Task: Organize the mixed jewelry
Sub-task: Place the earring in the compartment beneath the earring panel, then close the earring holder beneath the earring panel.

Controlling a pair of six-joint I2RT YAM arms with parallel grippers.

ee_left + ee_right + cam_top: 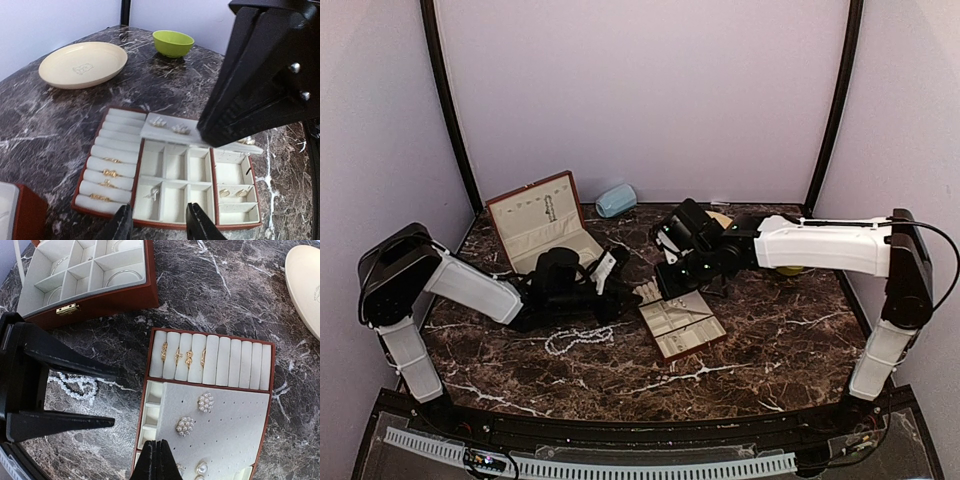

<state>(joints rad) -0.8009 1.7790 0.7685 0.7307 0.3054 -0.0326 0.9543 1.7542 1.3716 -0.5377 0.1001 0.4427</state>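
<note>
From above, the pearl strand (pixel 578 338) lies loose on the table (pixel 770 340), just in front of the left gripper (pixel 628 295) and not yet sorted, while both arms lean over the tray (pixel 682 325) near the open box (pixel 540 225). The left wrist view shows that gripper's jaws apart and empty above the tray's compartments, probably ready for a small piece, with rings (pixel 107 172) seated in the rolls. In the right wrist view the right gripper (pixel 157 462) is clenched at the edge of the earring card (pixel 225 430), perhaps steadying it; whether it pinches the card I cannot tell.
</note>
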